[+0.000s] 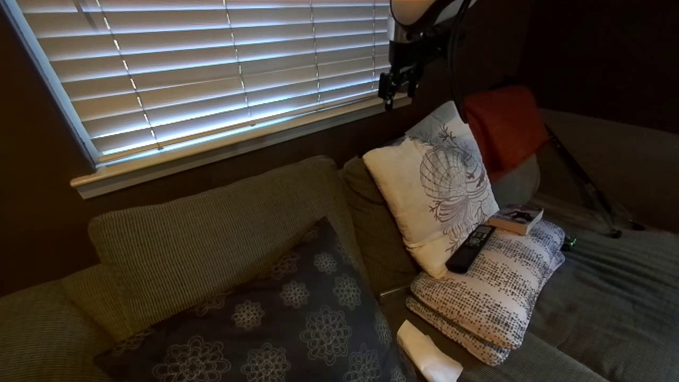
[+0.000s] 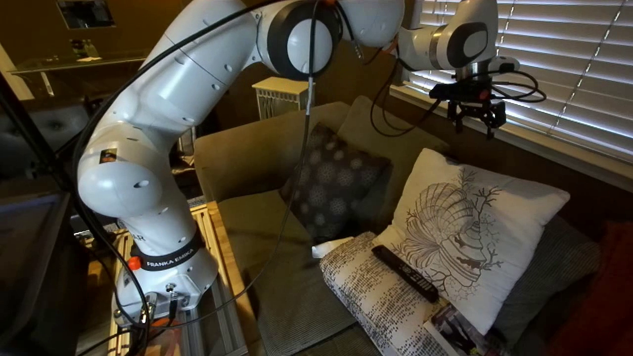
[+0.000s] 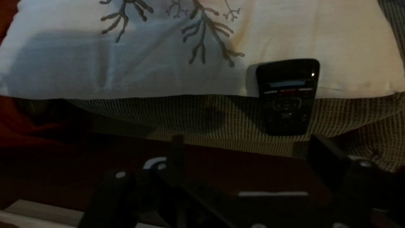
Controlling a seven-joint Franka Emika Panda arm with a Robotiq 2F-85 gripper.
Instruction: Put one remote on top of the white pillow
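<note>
The white pillow [image 1: 392, 175] with a grey shell drawing leans against the sofa back; it also shows in an exterior view [image 2: 524, 198] and the wrist view [image 3: 348, 41]. In the wrist view a black remote [image 3: 286, 95] lies across the pillow's upper edge, one end on the white cloth, the other over the sofa cushion behind. A second black remote [image 1: 471, 248] lies on the dotted cushion against the pillow's lower edge, also seen in an exterior view [image 2: 406, 274]. My gripper [image 2: 474, 131] hangs above the pillow's top edge, open and empty, fingers apart in the wrist view [image 3: 246, 148].
A dotted cushion [image 1: 509, 270] lies in front of the pillow with a book [image 1: 517, 218] on it. A dark patterned cushion [image 1: 286, 313], a white cloth [image 1: 427, 353] and a red cloth [image 1: 506, 127] are nearby. Window blinds [image 1: 212, 69] and a sill stand behind the gripper.
</note>
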